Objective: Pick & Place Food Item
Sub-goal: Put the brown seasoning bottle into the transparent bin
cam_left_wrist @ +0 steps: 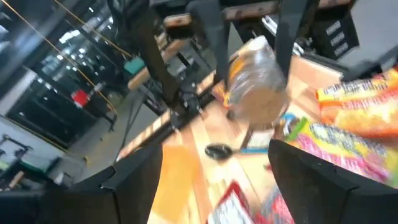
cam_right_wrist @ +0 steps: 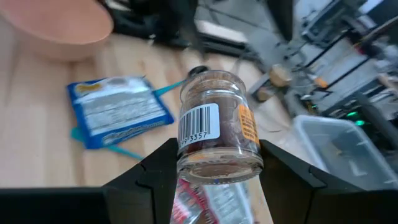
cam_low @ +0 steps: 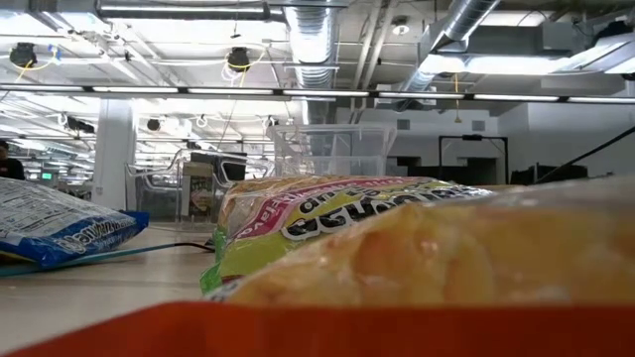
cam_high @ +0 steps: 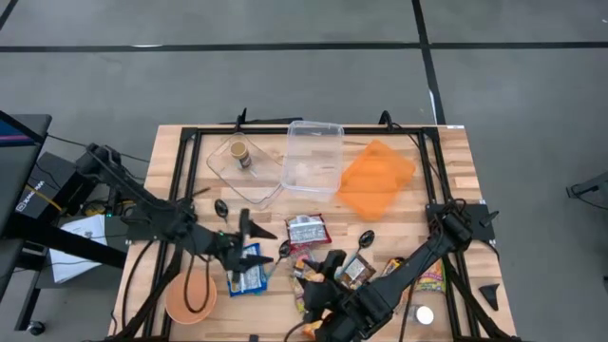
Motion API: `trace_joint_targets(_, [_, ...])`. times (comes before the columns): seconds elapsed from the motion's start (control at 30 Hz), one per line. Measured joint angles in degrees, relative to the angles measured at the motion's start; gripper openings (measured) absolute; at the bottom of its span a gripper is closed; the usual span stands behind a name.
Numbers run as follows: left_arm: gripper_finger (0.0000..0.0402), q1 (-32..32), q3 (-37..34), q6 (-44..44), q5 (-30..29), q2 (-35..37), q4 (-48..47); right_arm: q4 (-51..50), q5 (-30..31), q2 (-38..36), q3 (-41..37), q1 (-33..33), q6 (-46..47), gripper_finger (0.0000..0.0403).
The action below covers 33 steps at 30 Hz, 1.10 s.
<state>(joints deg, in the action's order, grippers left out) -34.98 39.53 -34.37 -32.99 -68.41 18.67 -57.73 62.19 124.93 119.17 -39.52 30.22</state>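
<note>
At the left of the desk [cam_high: 446, 152] sits a pink bowl [cam_high: 190, 296], near the front edge. Just beside it, the left gripper [cam_high: 249, 228] hovers above a blue snack bag [cam_high: 247, 271] that lies flat on the wood; its wrist view shows the two fingers spread apart with nothing between them, so it is released and carries nothing.

Further right, at the front centre, the right gripper [cam_right_wrist: 219, 163] is clenched on a small glass jar [cam_right_wrist: 217, 127] with a barcode label and brownish contents. The right wrist view shows the jar gripped near its base, with its clear far end pointing away. This jar looks like the food item being moved, and it appears lifted clear of the packets around it.

Behind, two clear containers [cam_high: 313, 157] and an orange lid [cam_high: 377, 179] occupy the rear of the desk.

To do this step well, the right arm should keep the jar level and its squeeze steady, since glass can slip. It should rise clear of the yellow and green snack packets [cam_high: 432, 277] before travelling, and hold the jar out to the left gripper, which comes in to take it.
</note>
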Motion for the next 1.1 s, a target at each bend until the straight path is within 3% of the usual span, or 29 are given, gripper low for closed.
trace_joint_targets(0.27, [0.0311, -0.01, -0.02, -5.50, 3.57, -8.32, 12.74, -0.52, -0.15, -0.17, 0.00, 0.75, -0.11, 0.0180])
trace_joint_targets(0.57, [0.0312, 0.36, -0.02, -5.29, 5.80, -9.24, 15.19, 1.02, -0.31, -0.16, 0.00, 1.58, -0.88, 0.0180])
trace_joint_targets(0.83, [0.0307, 0.37, -0.02, -5.25, 5.95, -9.24, 15.30, 9.69, -0.87, -0.16, -0.02, 1.87, -10.18, 0.0180])
trace_joint_targets(1.1, [0.0282, 0.37, -0.02, -3.58, 5.95, -9.24, 15.24, 9.96, -1.68, -0.14, -0.02, 1.83, -10.71, 0.0180])
